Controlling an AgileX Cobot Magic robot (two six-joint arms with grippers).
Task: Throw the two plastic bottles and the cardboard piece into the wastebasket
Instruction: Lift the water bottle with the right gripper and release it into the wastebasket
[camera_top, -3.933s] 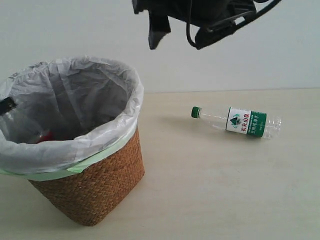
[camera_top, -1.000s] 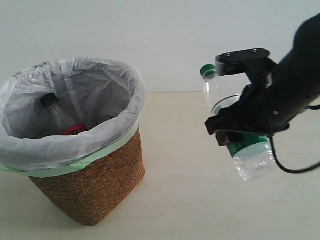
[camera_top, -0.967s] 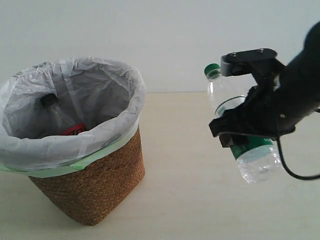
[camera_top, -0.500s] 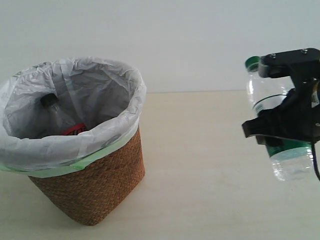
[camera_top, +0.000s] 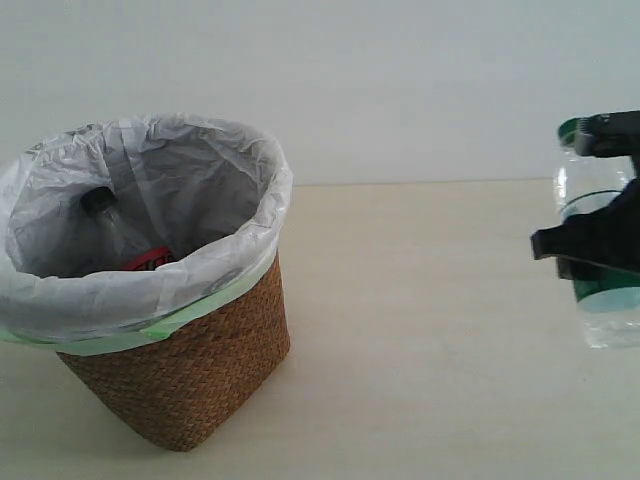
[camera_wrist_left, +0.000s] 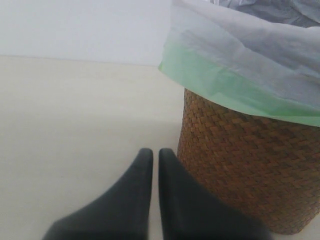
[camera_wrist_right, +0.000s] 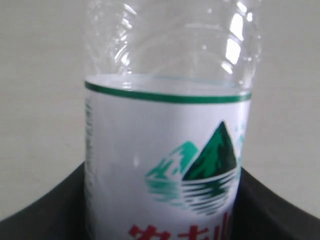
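The wastebasket (camera_top: 190, 375), brown wicker with a white bag liner, stands at the left of the exterior view. Inside it leans the black-capped bottle with the red label (camera_top: 110, 225). At the right edge my right gripper (camera_top: 600, 245) is shut on the green-capped bottle (camera_top: 607, 318), held upright above the table; its green-white label (camera_wrist_right: 165, 165) fills the right wrist view. My left gripper (camera_wrist_left: 155, 155) is shut and empty, low beside the wastebasket's wicker wall (camera_wrist_left: 245, 165). The cardboard piece is out of view.
A pale wooden table (camera_top: 420, 330) carries everything, with a plain white wall behind. The basket's green rim band (camera_wrist_left: 225, 85) overhangs near my left gripper.
My right gripper has carried the green-capped bottle to the right, away from the wastebasket, toward the frame's edge. Earlier that bottle lay on the table. The basket has not moved.
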